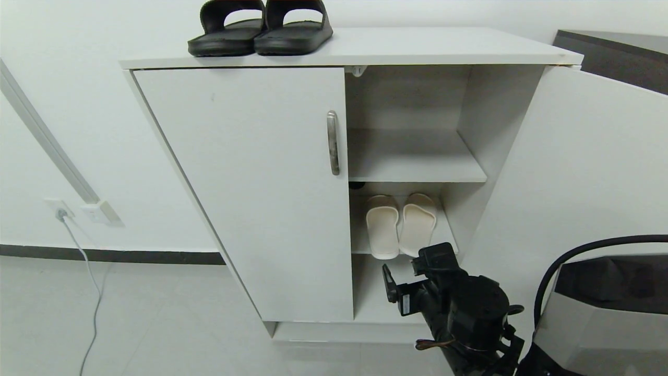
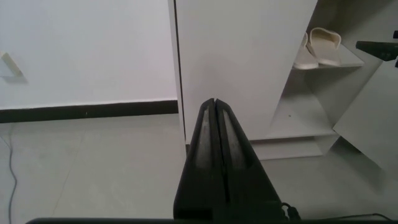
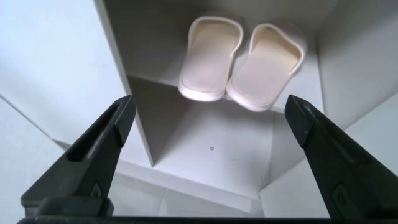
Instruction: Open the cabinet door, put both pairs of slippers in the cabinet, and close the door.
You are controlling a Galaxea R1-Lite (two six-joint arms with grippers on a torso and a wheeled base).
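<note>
**Step in hand: fetching the black slippers from the cabinet top**

The white slippers (image 1: 401, 224) are already seated side by side on the middle shelf (image 1: 445, 232), behind the opened right door (image 1: 574, 172). The black slippers (image 1: 261, 28) stand on the top of the cabinet (image 1: 417, 47), above the closed left door (image 1: 245, 188). The right gripper (image 3: 209, 109) is held low before the open compartment, jaws spread wide. The left gripper (image 2: 214, 109) is pointed toward the closed door, jaws pressed together. It is judged that the right arm should be raised clear of the top panel's edge. The pair should then be pinched at its adjoining inner edges, and the bare upper shelf (image 1: 412, 156) used so the stored pair is not disturbed.
</note>
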